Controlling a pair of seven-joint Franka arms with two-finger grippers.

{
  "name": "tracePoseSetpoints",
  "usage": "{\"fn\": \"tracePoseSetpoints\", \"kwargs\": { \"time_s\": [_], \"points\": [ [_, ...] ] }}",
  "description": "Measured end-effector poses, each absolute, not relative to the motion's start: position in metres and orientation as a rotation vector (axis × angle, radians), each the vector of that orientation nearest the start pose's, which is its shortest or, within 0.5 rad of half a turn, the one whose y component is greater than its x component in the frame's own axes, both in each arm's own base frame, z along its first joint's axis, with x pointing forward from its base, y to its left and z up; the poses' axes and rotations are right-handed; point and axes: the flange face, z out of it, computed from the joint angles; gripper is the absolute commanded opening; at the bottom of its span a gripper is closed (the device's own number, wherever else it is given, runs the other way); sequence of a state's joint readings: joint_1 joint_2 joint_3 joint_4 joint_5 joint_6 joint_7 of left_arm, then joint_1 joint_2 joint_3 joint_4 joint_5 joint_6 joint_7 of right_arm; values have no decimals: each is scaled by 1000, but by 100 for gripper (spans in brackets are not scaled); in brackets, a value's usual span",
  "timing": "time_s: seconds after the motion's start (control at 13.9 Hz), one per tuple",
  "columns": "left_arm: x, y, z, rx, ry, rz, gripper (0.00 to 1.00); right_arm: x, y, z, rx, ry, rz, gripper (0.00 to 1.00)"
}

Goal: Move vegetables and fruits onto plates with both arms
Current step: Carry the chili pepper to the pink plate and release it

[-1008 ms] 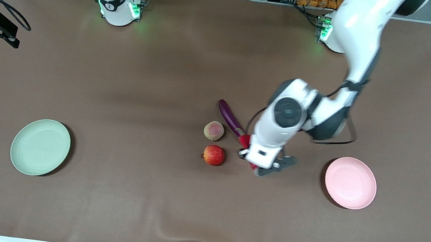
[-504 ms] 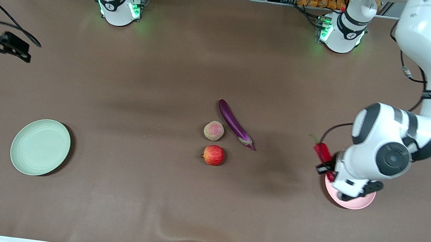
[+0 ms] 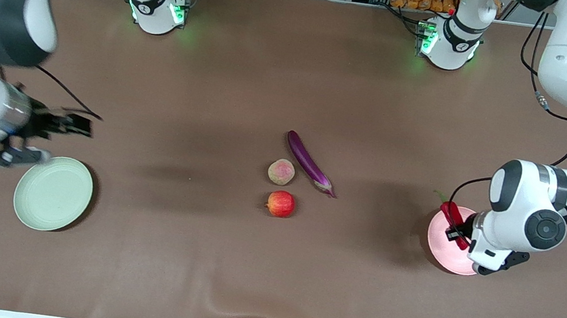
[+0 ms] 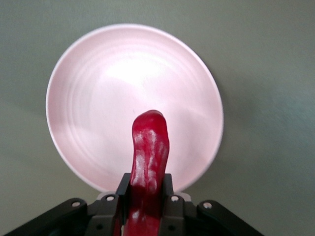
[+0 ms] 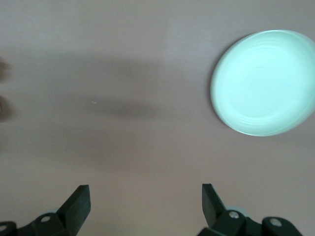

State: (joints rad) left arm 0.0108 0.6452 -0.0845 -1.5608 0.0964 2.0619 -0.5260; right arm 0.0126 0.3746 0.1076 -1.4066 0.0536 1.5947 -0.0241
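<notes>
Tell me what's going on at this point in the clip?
The left gripper holds the red chili pepper above the pink plate, not yet released. The right gripper hangs open and empty over the table beside the green plate. The eggplant, peach and apple lie mid-table.

no legible text, label or number on anything
</notes>
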Motion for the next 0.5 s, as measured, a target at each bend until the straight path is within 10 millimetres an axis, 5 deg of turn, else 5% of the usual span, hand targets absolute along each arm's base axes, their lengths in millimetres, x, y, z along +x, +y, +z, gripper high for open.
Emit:
{"fn": "tracePoseSetpoints", "kwargs": {
  "time_s": [0.36,0.5],
  "points": [
    [692,14,233,-3056,-506,151,0,664,126,413,-2897,282,383,100],
    [692,22,233,-3068,-451,151,37,666,155,385,-2873,474,427,100]
  ]
}}
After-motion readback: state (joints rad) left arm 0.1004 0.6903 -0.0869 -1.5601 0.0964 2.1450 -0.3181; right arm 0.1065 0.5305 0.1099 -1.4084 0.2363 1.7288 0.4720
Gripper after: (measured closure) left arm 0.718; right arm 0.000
